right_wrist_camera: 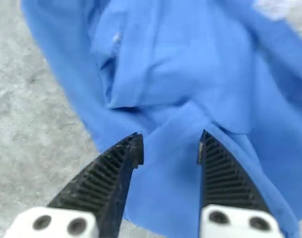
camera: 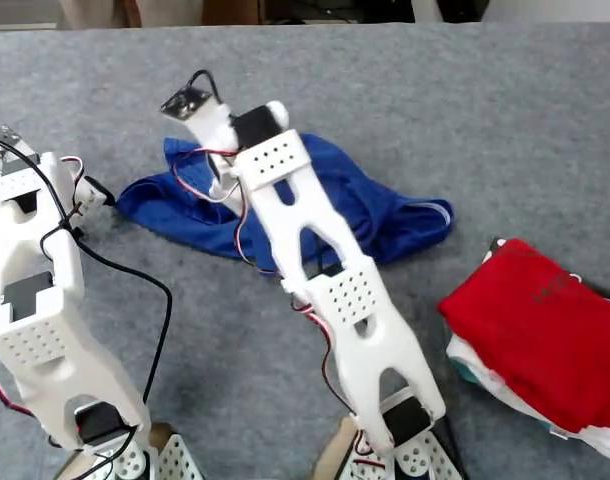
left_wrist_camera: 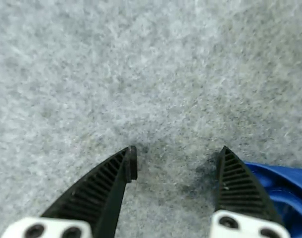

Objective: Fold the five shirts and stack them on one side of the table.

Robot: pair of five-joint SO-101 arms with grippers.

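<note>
Blue shirt (camera: 385, 215): one item, unfolded and crumpled, lying on the grey felt table (camera: 465, 100), spreading directly beneath the right gripper (right_wrist_camera: 170, 135) and reaching to just beside the left gripper (left_wrist_camera: 178, 151)

Right gripper: jaws standing apart, hanging over a fold of the blue cloth and gripping nothing; whether the tips are touching the fabric cannot be told

Left gripper: jaws standing wide apart over bare felt, gripping nothing; the shirt's edge is showing just outside one fingertip

Folded shirts: a stack sitting well apart from both grippers, beyond the right arm on the side away from the left gripper; red shirt (camera: 540, 320) lying on top, white shirt (camera: 595, 435) lying beneath it
</note>
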